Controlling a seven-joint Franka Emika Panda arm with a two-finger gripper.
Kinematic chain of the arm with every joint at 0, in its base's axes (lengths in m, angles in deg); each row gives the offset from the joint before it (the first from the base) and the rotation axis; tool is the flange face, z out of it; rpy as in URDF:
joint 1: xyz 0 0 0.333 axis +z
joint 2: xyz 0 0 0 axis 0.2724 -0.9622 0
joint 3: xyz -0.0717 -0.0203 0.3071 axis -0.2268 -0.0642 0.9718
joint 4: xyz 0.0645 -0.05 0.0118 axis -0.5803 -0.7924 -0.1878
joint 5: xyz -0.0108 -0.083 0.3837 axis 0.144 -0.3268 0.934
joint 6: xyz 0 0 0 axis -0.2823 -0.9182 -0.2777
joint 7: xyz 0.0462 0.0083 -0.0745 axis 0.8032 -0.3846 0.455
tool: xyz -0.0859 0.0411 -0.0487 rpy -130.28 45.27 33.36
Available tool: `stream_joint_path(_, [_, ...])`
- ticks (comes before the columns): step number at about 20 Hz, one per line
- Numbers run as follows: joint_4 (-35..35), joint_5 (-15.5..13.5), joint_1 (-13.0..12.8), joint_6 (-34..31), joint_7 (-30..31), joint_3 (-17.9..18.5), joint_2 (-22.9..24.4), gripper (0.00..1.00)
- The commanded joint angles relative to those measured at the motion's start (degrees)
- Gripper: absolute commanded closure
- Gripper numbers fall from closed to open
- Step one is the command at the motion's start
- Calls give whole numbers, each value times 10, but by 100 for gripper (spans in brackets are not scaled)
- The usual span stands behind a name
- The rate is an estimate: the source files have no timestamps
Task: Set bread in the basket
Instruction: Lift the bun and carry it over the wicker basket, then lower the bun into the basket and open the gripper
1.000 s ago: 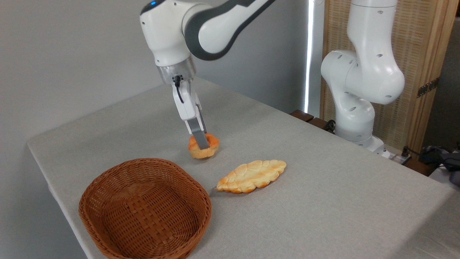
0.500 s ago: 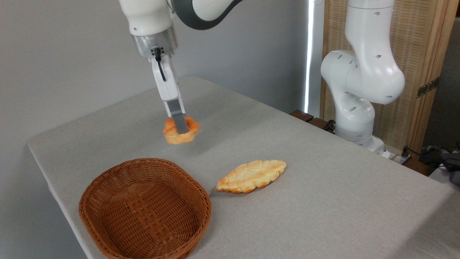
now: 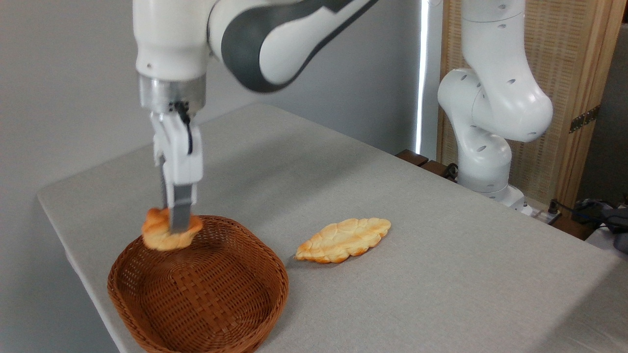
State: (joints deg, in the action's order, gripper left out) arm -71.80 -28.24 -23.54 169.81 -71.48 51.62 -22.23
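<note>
The bun [image 3: 169,236], pinched in our closed gripper [image 3: 177,226], hangs over the wicker basket's [image 3: 255,294] far rim, its hollow lying nearer the camera.

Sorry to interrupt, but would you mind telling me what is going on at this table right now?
The robot arm is moving a small round bun into the wicker basket. Its pincer is shut on the bun and holds it in the air over the basket's far rim, not yet released. The basket holds nothing so far. A longer, flat braided bread lies untouched on the table to the right of the basket.
</note>
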Motion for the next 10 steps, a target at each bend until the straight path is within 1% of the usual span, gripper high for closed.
stream_joint_path(1, [14,0,-4,48,4,4,-38,48])
stream_joint_path(5, [12,28,-5,50,2,-6,-57,46])
stream_joint_path(7, [10,31,-5,49,2,-7,-57,40])
stream_joint_path(8, [9,31,-4,49,2,-7,-58,34])
stream_joint_path(9, [9,32,-5,49,4,-7,-58,25])
stream_joint_path(10, [8,32,-5,47,4,-7,-58,22])
